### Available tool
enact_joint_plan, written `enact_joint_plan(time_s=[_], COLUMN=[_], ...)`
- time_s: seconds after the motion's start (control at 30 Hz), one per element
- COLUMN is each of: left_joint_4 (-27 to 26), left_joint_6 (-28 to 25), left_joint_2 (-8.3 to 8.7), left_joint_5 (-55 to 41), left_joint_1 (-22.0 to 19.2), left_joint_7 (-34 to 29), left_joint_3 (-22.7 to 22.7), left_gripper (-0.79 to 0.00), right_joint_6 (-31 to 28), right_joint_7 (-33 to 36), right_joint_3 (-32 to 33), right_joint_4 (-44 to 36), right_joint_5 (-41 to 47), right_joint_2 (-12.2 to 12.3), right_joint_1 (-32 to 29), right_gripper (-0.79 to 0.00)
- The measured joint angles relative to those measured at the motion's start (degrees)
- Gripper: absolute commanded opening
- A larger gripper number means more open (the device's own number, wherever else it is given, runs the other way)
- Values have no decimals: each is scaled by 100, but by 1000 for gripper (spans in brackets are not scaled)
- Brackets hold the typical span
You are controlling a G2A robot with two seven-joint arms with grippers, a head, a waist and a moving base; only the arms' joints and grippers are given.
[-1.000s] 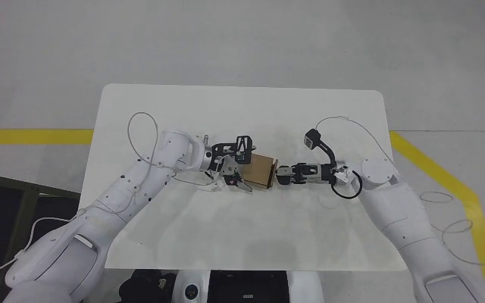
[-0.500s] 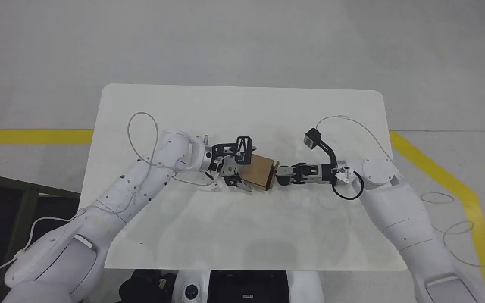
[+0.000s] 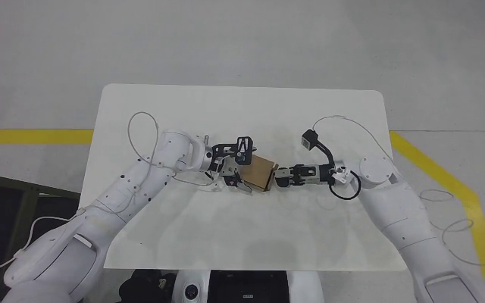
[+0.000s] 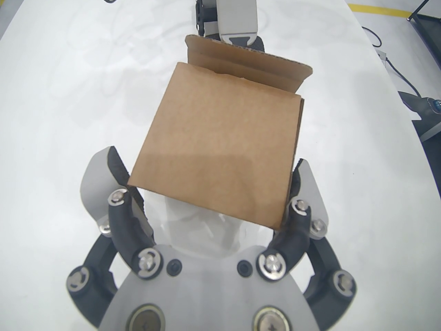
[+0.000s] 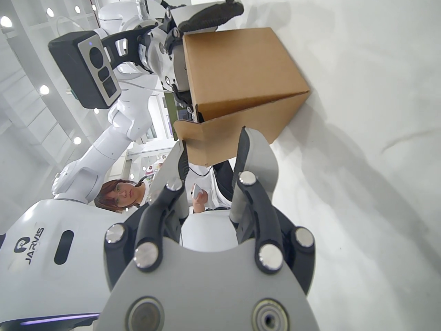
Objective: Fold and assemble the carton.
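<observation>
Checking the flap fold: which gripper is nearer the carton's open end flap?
Right. The right gripper is at the flap; the left gripper clamps the carton at its opposite end.

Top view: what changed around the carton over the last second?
The right hand eased slightly toward the carton, at its open flap end, and the carton barely shifted. Nothing was taken hold of or let go. The left hand stayed clamped on the carton's other end, and the carton stayed on the table.
</observation>
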Motion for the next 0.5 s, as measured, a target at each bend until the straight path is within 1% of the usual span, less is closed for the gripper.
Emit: enact_joint_plan(time_s=[0.37, 0.5], left_joint_4=[-4, -1], left_joint_6=[0, 0], left_joint_2=[11, 18], left_joint_5=[-9, -18], left_joint_1=[-3, 3], left_joint_7=[22, 24], left_joint_3=[8, 0], left_gripper=[0, 0], right_joint_6=[115, 148], right_joint_7=[-39, -65], right_joint_3=[-53, -58], right_joint_4=[-39, -64], right_joint_5=[-324, -413], right_joint_2=[9, 14], right_joint_1=[39, 43], right_gripper=[-539, -557])
